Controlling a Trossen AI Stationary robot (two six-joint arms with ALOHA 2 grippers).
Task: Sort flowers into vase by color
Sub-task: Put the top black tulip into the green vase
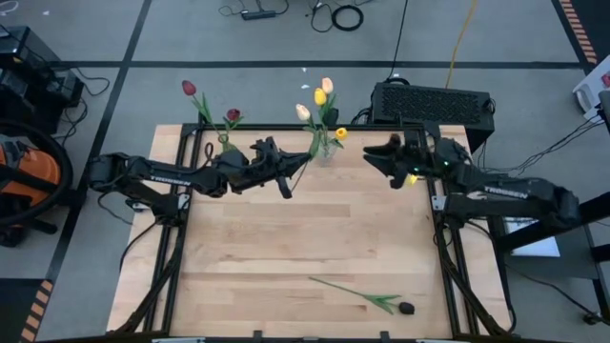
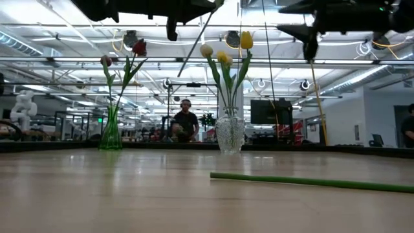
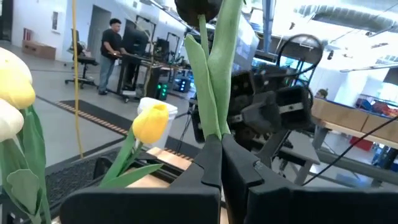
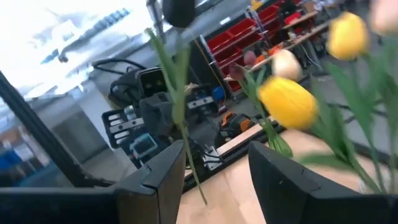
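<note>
Left wrist view showed a dark-headed tulip (image 3: 200, 9) with its green stem and leaf clamped between the two closed fingers (image 3: 208, 163) of the left pincer (image 3: 221, 162), the head standing above the fingertips. In the high view that left pincer (image 1: 282, 171) hung above the far part of the tabletop (image 1: 305, 248), just beside the clear vase (image 1: 324, 151), which held yellow and cream tulips (image 1: 320, 96). Farther left along the far edge stood a green vase (image 2: 110, 133) with two dark red tulips (image 1: 189, 88). One more flower (image 1: 367, 298) lay flat on the tabletop near the front right corner, its dark head pointing toward the right side, well apart from both vases. The right pincer (image 1: 386, 157) hovered on the other side of the clear vase; in the right wrist view its fingers (image 4: 283, 180) stood apart with nothing between them. In the low view, a person (image 2: 185, 123) sat in the room beyond the tabletop.
</note>
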